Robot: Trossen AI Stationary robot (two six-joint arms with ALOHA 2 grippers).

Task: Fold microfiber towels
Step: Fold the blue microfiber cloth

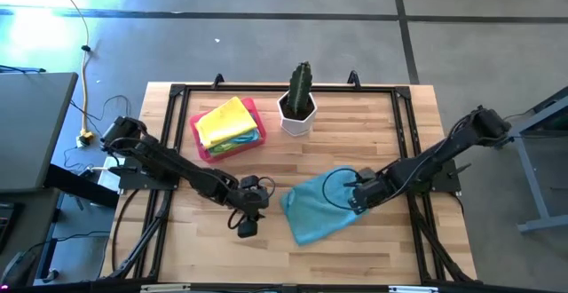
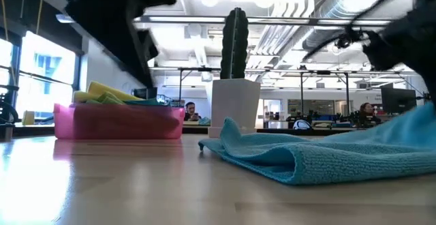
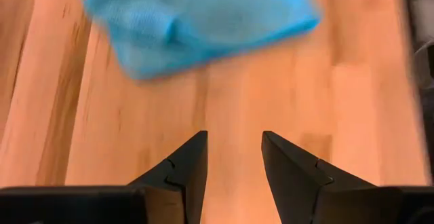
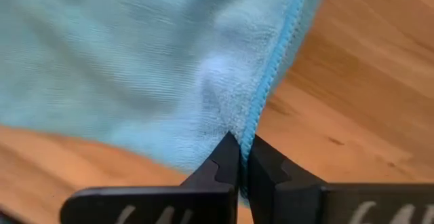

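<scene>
We pinch the blue towel's edge with the right gripper.

Our right gripper (image 4: 241, 157) is closed on the stitched hem of the blue towel (image 1: 315, 206), its fingers (image 4: 220, 166) pressed together with the cloth caught between them. The towel lies rumpled on the table (image 1: 373, 124), one edge turned up, near the front middle. Our left gripper (image 3: 234, 157) hovers just beside the towel's other side, its fingers parted over bare wood and holding nothing. Farther back, more towels (image 1: 226, 122), yellow on top with green and blue beneath, are stacked in the pink tray (image 1: 201, 142). A cactus (image 1: 302, 87) in a white pot stands beside the tray.
</scene>
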